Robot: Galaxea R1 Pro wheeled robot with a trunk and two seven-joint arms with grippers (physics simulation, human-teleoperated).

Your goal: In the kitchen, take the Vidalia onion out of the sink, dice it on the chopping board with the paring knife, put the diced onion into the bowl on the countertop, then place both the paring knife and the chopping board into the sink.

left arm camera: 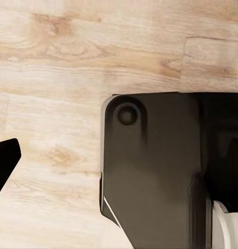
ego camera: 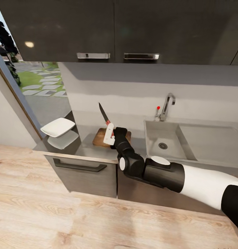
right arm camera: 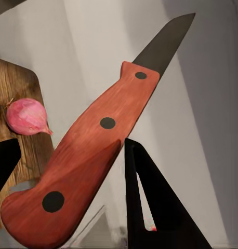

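I see my right gripper (ego camera: 109, 133) pinching the paring knife (ego camera: 104, 115) over the chopping board (ego camera: 100, 137) — blade up. The Vidalia onion (right arm camera: 27, 116) sits on it. Left claw — empty.

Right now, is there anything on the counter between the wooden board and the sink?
No. In the head view, the strip of countertop between the chopping board and the sink is bare; only the right gripper, holding the paring knife, reaches above it.
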